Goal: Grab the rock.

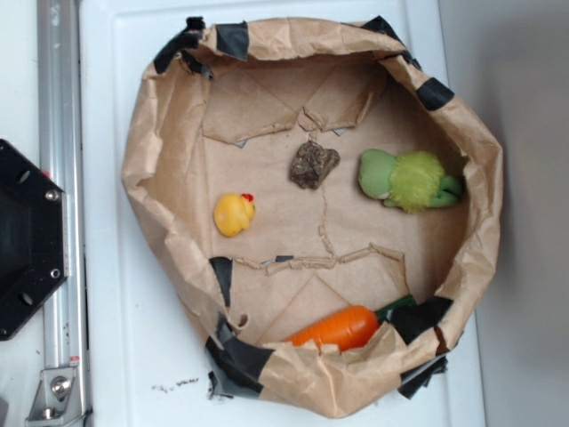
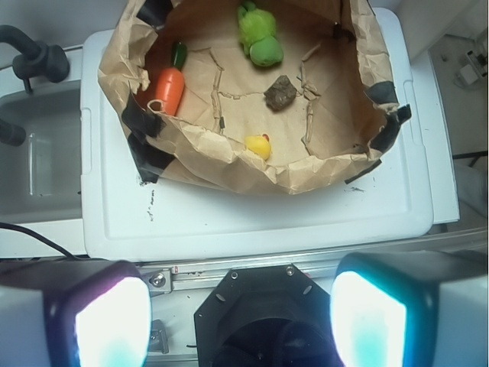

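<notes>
The rock (image 1: 314, 165) lies on the floor of the brown paper nest (image 1: 160, 133), just above the centre of the exterior frame, apart from the yellow duck (image 1: 234, 214) at left and the green plush toy (image 1: 407, 180) at right. An orange carrot (image 1: 336, 328) rests against the lower wall. In the wrist view the gripper (image 2: 237, 321) hangs over the white bench (image 2: 252, 218), jaws spread wide and holding nothing.

Exterior directly overhead, close; wrist high, oblique, farther back; shared paper basin (image 1: 160, 151)
</notes>
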`<state>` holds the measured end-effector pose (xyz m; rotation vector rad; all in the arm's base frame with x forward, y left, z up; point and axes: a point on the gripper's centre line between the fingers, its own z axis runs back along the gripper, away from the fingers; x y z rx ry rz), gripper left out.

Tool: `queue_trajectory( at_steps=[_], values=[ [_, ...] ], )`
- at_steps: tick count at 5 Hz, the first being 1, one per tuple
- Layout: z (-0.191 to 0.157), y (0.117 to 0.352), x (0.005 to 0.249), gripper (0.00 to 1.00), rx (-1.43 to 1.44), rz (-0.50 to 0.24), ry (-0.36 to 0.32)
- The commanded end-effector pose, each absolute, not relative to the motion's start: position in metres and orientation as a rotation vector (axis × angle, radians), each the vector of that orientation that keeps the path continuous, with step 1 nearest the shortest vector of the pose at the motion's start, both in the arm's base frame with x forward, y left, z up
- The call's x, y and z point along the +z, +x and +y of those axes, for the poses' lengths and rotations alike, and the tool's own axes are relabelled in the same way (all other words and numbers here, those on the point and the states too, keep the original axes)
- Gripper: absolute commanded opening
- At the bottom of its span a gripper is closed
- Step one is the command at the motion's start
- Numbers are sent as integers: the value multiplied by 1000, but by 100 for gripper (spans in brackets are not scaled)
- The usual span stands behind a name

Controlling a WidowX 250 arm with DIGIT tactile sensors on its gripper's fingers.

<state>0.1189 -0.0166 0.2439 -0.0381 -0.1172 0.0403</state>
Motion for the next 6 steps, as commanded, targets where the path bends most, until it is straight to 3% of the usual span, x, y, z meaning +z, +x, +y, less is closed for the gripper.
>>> queue_trajectory(
  at_steps=[1, 3, 4, 5, 6],
  values=[
    [-17, 119, 244, 100, 40, -117, -38],
    [20, 208, 202, 100, 422, -268, 18],
    [28, 249, 156, 100, 500, -277, 78],
    [31, 253, 123, 100, 469, -149, 72],
    [31, 253, 123, 100, 469, -149, 72]
  ],
)
